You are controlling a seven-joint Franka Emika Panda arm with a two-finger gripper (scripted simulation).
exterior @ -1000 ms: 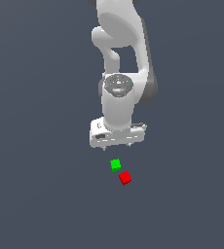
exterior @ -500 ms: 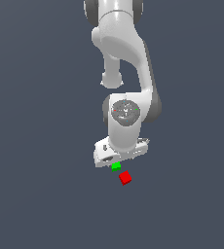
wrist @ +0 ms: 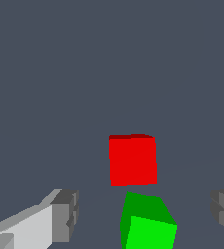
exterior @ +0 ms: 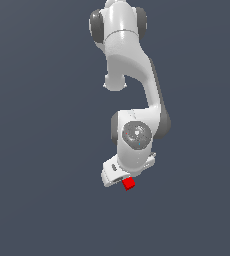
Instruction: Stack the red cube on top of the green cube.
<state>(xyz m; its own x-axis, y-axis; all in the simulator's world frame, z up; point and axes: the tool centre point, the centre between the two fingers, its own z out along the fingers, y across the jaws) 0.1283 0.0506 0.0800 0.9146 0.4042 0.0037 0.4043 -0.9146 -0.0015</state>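
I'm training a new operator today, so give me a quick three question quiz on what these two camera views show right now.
1. True or false: the red cube already sits on top of the green cube.
2. Which cube is hidden in the exterior view? A) red B) green C) neither
3. In the wrist view, which cube lies between the fingers of the gripper?

Key
1. False; the two cubes rest apart on the surface.
2. B; the arm covers the green cube, only the red one shows.
3. The green cube; the jaws stand wide open either side of it, touching nothing.
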